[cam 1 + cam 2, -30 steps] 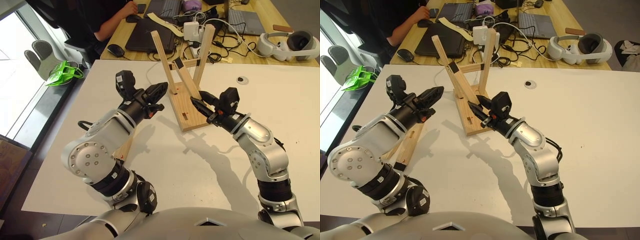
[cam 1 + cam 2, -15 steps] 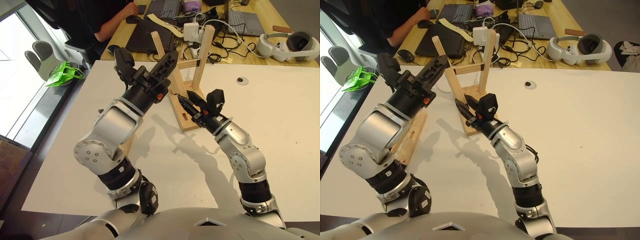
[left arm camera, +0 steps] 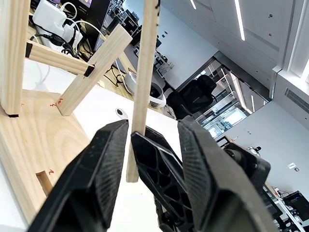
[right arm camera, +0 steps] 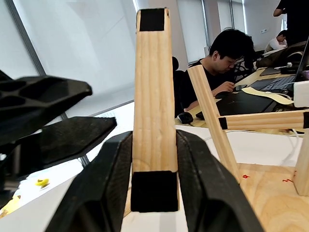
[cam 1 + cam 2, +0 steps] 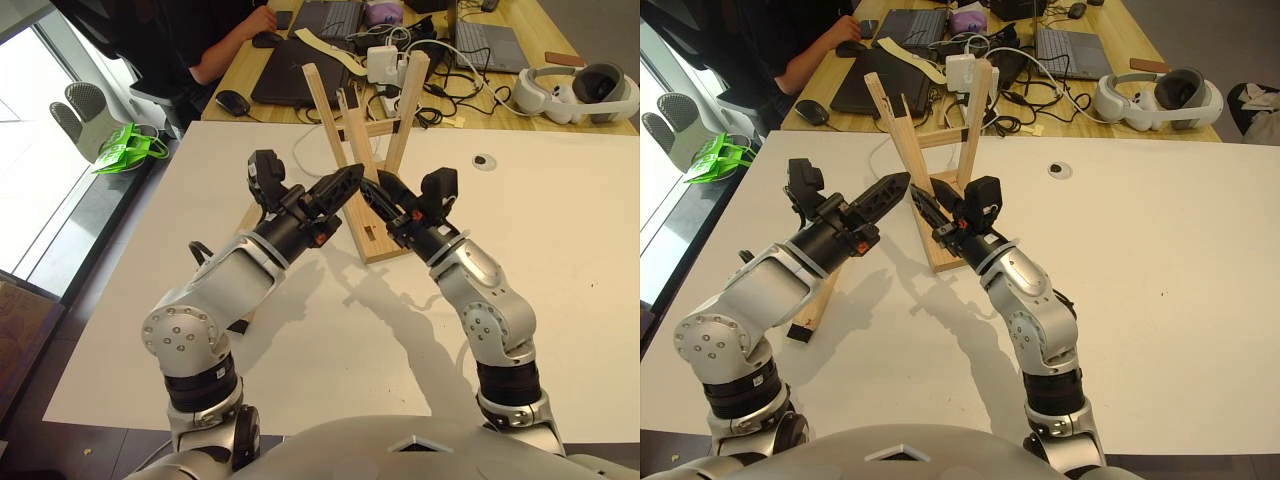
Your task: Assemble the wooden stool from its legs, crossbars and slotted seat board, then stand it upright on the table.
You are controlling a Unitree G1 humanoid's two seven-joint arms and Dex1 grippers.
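Above the slotted seat board (image 5: pixel 377 246), right end effector (image 4: pixel 154 141) grips a loose leg (image 4: pixel 153 87) upright; left end effector (image 3: pixel 153 130) gapes beside it. Next, likely: lower leg into a slot.

Pale wood leg (image 4: pixel 154 96), black ends; white table (image 5: pixel 580 250).

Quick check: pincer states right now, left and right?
Left pincer: open, beside the wooden bar.
Right pincer: closed, holding the wooden bar.
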